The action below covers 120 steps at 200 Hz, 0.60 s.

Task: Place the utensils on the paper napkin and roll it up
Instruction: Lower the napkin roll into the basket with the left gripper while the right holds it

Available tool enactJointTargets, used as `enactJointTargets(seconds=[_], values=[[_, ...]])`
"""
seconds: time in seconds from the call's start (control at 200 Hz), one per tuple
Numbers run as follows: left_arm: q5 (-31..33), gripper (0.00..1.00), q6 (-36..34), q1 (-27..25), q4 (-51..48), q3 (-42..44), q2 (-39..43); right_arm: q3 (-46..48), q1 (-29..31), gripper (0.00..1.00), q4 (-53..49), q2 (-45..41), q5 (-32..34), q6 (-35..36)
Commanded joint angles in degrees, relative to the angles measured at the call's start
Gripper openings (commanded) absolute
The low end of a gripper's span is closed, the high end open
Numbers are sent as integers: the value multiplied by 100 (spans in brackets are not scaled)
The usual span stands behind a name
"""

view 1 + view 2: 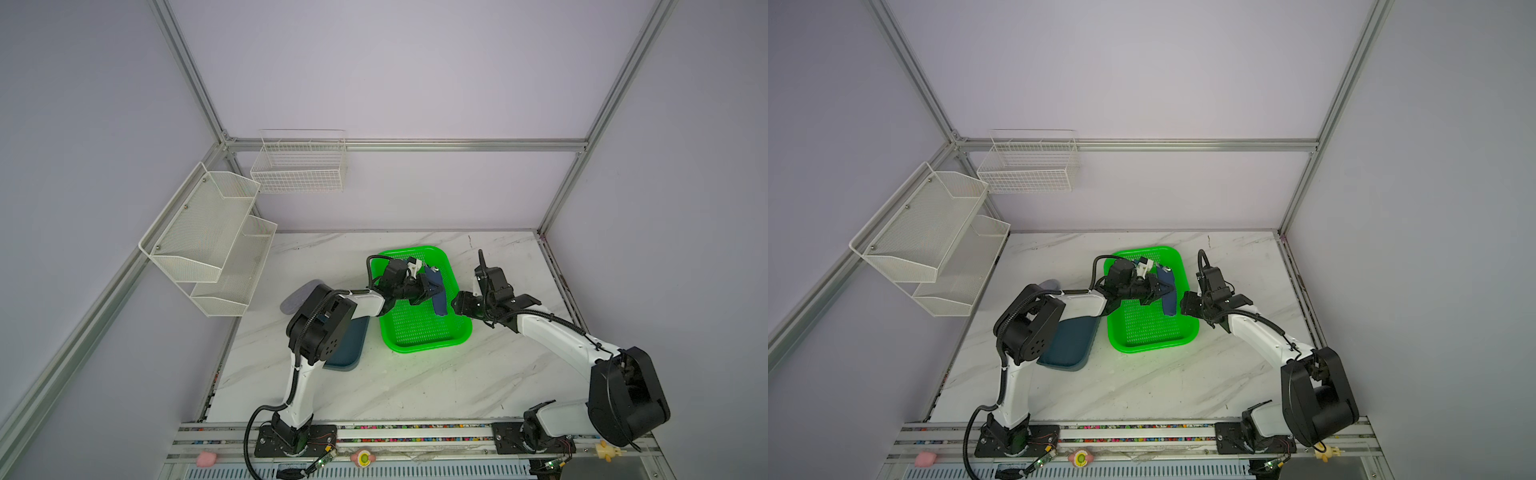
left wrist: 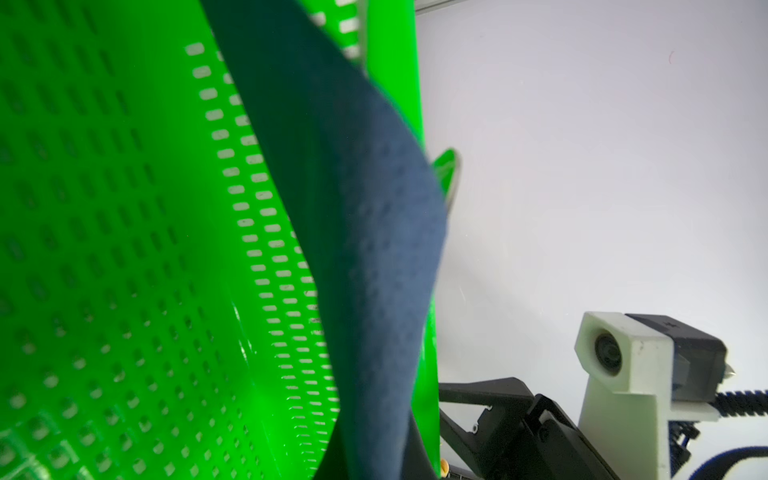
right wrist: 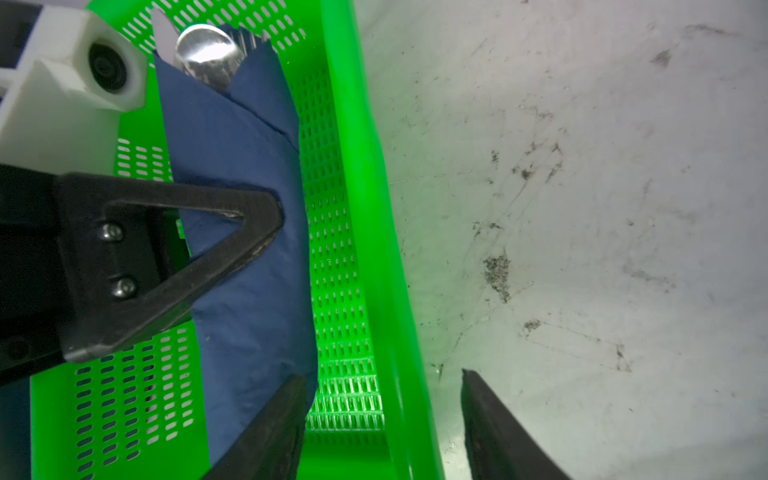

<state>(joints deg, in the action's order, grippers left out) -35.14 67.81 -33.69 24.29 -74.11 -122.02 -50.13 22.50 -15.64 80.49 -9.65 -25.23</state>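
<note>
Marbled white tabletop (image 1: 415, 386) inside a framed, pale-walled cell, with a green basket (image 1: 419, 347) at centre.

Finding one: the paper napkin (image 3: 249, 291) is already wrapped lengthwise into a narrow bundle. It is held up over the basket, close along the wall nearest the right arm.

The utensils (image 3: 208, 54) are inside it and show only at one end: a spoon (image 3: 216, 45) bowl and a pointed tip beside it, likely the knife (image 3: 163, 35) (a third piece not made out).

Left gripper (image 1: 435, 287) is closed, pinching the bundle near mid-length. Right gripper (image 3: 382, 376) has its jaws apart, straddling the basket rim and holding nothing.

Assessment: loading is done and rolling largely done. The outer flap does not look snug, so tightening and release appear outstanding.

No brand, label or legible writing found.
</note>
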Motion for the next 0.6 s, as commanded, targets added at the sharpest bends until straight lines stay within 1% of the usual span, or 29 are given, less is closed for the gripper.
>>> enactJointTargets(seconds=[0.0,0.14,0.27,0.365,0.57,0.595], values=[[50,3,70,41,94,-349,-135,166,-27,59,353,60,-429,21],[14,3,92,46,62,-460,-320,283,-27,55,457,161,-869,89],[-39,3,109,39,93,-497,-466,473,-26,52,715,123,-1230,-91],[-151,4,134,38,153,-535,-562,587,-26,52,796,72,-1244,-166],[-81,5,197,34,155,-481,-650,608,-27,52,755,44,-1287,-140],[-81,5,206,31,155,-493,-665,610,-24,51,753,34,-1298,-140]])
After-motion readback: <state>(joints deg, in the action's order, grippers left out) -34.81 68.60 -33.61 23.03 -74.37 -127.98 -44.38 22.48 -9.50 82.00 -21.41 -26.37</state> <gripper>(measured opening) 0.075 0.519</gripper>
